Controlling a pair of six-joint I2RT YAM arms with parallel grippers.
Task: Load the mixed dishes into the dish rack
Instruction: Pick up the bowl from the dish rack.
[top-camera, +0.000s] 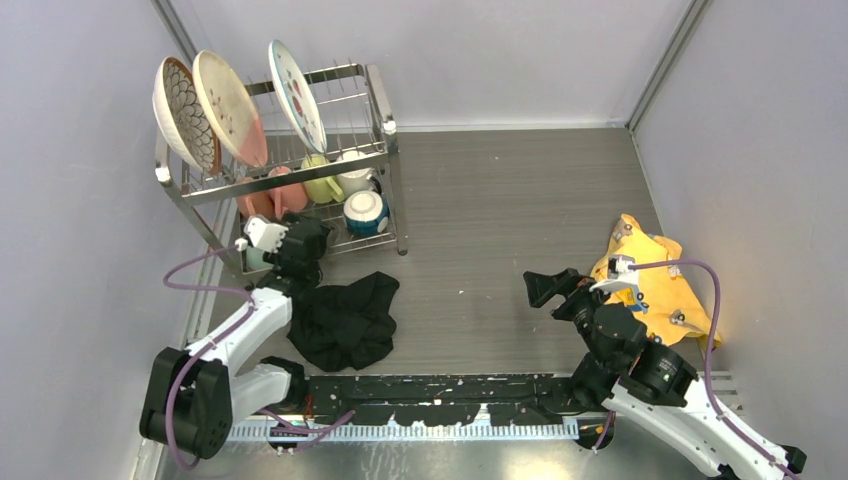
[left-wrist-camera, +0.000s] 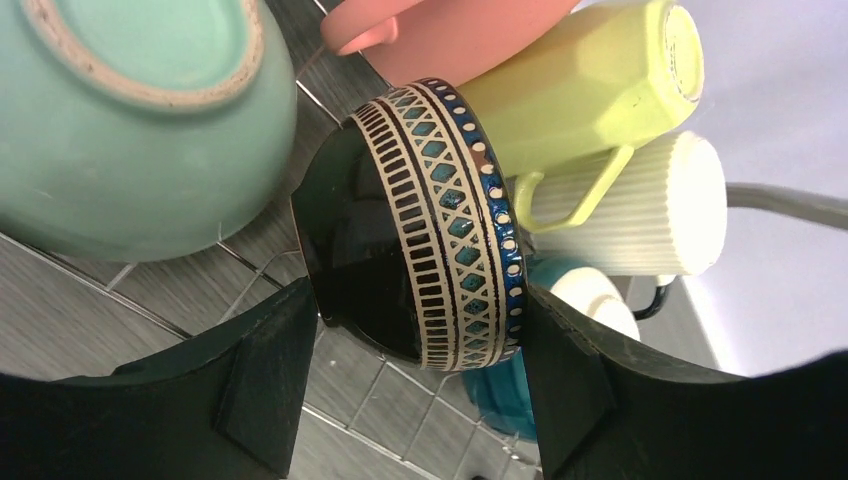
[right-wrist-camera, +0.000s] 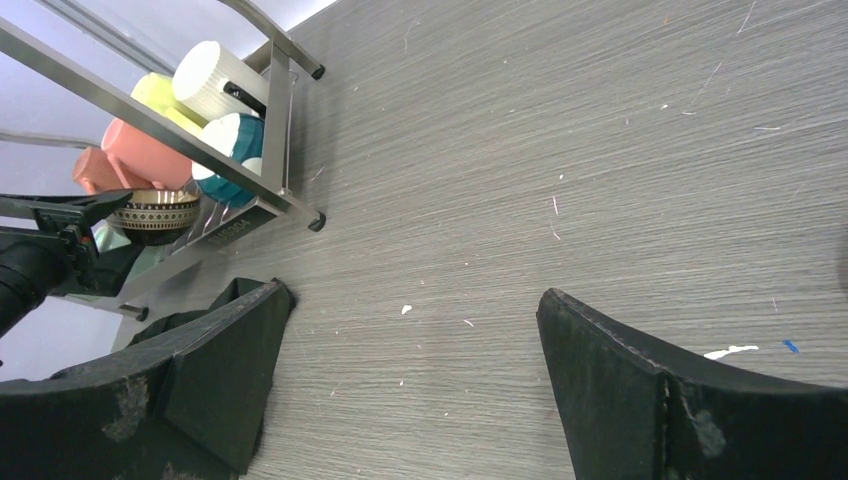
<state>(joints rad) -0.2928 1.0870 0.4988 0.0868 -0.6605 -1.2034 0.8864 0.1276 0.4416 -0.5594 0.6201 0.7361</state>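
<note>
- Small brown ceramic bowl (left-wrist-camera: 430, 220) with a cream-and-blue patterned band and a dark glazed underside, tipped on its edge in the lower tier of the rack
- left gripper (left-wrist-camera: 418, 300) partly open, its two black fingers pressed against opposite sides of that bowl and holding it
- mint-green ceramic bowl (left-wrist-camera: 130, 130) just beside it, upside down, its unglazed foot ring facing the wrist camera
- pink mug (left-wrist-camera: 450, 35), yellow mug (left-wrist-camera: 590, 85) and white ribbed mug (left-wrist-camera: 630, 215) lying on their sides behind the held bowl, packed close together
- blue bowl (top-camera: 365, 212) with a white underside at the right end of the same tier
- two-tier silver wire dish rack (right-wrist-camera: 150, 120) standing in the far left corner of the table
- three patterned round plates (top-camera: 230, 105) upright between the prongs of the top tier, leaning left
- crumpled black cloth (top-camera: 345, 320) on the grey wood-grain table (right-wrist-camera: 600, 150), near the front of the rack
- right gripper (right-wrist-camera: 412, 293) spread wide with nothing between its fingers, above bare table well apart from the rack
- crumpled yellow cloth (top-camera: 660, 285) beside the right arm
</note>
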